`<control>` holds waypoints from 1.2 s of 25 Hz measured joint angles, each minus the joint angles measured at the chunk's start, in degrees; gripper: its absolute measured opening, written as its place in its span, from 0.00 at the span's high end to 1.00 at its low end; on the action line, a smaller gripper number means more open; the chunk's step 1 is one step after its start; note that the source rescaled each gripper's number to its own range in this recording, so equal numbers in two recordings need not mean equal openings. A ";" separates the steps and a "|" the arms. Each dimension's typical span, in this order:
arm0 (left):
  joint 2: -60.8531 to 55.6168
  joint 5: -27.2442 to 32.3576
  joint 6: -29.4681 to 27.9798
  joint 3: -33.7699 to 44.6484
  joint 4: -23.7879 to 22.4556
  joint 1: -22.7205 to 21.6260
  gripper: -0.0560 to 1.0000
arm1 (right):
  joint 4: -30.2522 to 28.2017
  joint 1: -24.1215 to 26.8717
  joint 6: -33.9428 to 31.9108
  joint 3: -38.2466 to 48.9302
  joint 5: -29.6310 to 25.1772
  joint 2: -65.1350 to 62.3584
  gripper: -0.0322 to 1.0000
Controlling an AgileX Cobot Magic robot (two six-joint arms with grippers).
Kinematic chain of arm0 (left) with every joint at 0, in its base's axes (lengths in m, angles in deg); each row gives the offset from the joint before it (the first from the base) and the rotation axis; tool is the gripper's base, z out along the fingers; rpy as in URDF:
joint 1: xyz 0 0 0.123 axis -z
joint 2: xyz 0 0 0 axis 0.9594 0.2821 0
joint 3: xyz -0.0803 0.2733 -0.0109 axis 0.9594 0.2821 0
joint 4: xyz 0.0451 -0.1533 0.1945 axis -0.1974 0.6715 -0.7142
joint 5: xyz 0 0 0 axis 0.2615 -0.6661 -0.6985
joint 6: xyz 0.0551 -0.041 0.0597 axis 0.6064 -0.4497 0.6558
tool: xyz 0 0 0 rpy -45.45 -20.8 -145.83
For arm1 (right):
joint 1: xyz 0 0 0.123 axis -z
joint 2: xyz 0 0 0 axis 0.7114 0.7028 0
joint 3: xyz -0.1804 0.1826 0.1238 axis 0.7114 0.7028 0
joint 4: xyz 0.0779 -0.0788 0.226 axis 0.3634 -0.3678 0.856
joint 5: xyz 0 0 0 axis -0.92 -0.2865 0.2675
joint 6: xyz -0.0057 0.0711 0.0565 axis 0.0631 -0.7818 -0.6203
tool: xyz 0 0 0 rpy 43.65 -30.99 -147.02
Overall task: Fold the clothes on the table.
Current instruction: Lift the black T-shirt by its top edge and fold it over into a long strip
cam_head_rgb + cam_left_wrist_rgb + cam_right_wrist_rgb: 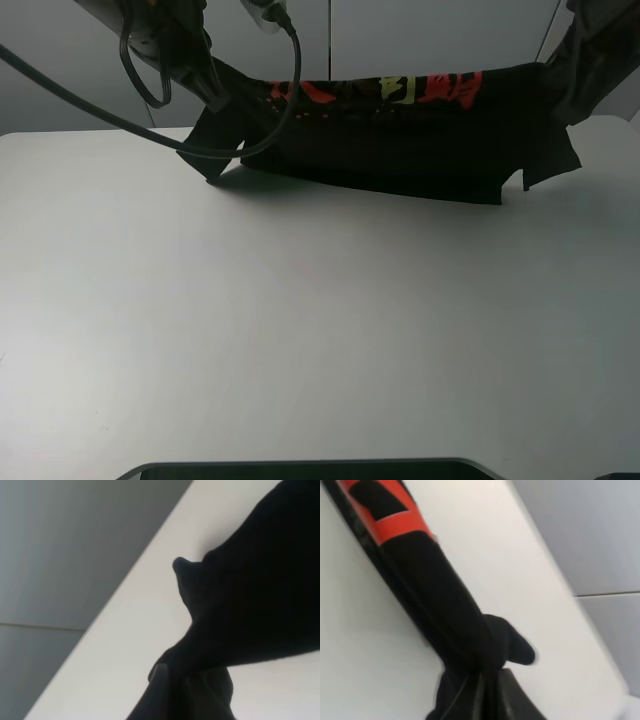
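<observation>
Beneath both claws, a large white table (pixel 300 330) with rounded far corners, reaching well past each claw to either side. Strung between the two claws at the far side of the table, a black T-shirt (pixel 400 150), raised along its upper edge and stretched out sideways, lower edge hanging down near the table top; cannot tell whether touching. Left claw (pixel 182 672) pinched together on a bunched fold of the black cloth, fabric spilling away from the fingertips over the white surface. Right claw (pixel 487 672) likewise clamped tight on a gathered corner of the shirt, a taut band of cloth running away from it. Just below the left claw, a short sleeve (pixel 215 150) drooping in a point toward the table. Below the right claw, the other sleeve (pixel 552 160) hanging loose. Midway between the claws, along the raised upper edge, red printed characters (pixel 440 90) with yellow characters (pixel 395 90) beside them. Near the left claw, a black cable (pixel 296 75) looping down in front of the shirt.
</observation>
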State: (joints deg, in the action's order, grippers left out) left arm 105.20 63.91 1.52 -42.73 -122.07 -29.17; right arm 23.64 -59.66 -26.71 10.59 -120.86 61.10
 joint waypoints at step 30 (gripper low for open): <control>-17.13 3.15 7.37 26.31 23.90 0.09 0.95 | 25.03 0.00 12.90 14.66 -16.64 -5.40 0.97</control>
State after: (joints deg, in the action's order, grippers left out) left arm 88.07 67.07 8.89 -16.42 -98.17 -29.09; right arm 48.66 -59.66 -13.81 25.25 -137.49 55.70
